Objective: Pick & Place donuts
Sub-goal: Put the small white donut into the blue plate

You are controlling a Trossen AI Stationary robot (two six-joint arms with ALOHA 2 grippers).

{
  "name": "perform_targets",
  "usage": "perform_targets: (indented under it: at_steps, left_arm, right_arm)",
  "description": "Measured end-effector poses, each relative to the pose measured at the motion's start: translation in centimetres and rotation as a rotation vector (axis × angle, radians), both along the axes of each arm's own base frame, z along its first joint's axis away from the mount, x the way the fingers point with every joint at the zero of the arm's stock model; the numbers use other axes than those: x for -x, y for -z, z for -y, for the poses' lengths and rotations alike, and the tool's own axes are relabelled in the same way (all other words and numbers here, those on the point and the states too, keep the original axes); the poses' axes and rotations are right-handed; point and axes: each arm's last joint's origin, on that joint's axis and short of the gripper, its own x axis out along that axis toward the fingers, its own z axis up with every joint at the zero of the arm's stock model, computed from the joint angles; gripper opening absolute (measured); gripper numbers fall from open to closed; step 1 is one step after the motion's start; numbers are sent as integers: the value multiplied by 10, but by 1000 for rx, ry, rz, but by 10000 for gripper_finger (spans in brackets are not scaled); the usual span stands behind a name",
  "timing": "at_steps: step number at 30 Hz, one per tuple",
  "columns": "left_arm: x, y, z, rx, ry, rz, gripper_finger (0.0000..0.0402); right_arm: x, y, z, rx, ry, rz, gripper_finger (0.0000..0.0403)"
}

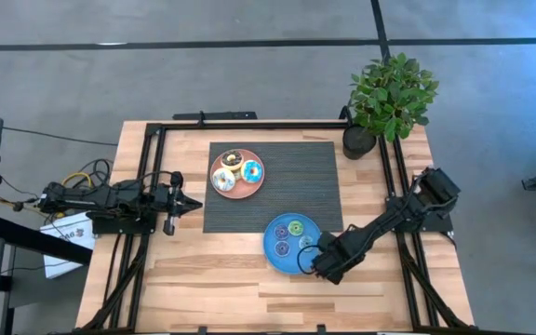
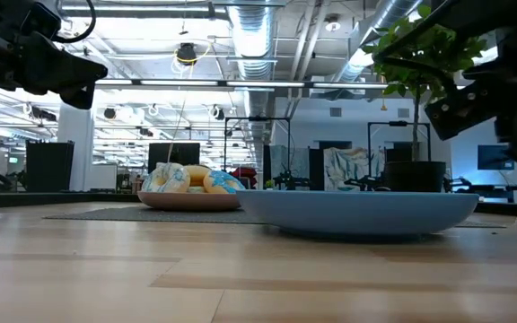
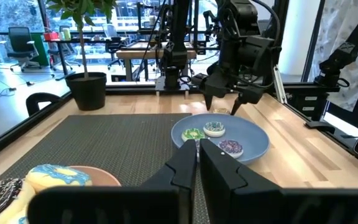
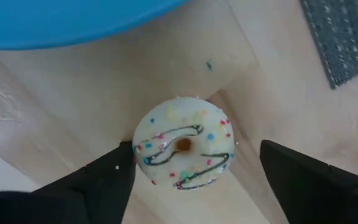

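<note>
While the right claw (image 4: 188, 171) is hovering directly over a white donut (image 4: 184, 150) with its fingers spread wide on either side, not yet touching it, the donut is lying flat on the bare wooden counter (image 4: 104, 112) just beside the blue plate (image 4: 61, 18). Four more donuts (image 1: 294, 235) are sitting on that blue plate (image 1: 274, 251), and others (image 1: 238, 169) are resting on the pink plate (image 1: 221, 190) over the dark mat (image 1: 296, 186). Judging by its look, the white donut is a light, rigid toy ring with smooth icing, probably slippery, so opposite points of the outer rim are offering the surest hold. The left claw (image 1: 190, 204) is waiting with fingers pressed together near the counter's left edge.
</note>
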Motion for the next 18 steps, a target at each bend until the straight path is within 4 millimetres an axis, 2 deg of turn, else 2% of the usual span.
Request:
perform_targets:
  at_steps: [7,18]
  left_arm:
    - [0,0,0,1,0,0,12]
    - [0,0,0,2,0,0,12]
  right_arm:
    - [-3,0,1,-22,-10,20,267]
    - [-3,0,1,-22,-9,25,194]
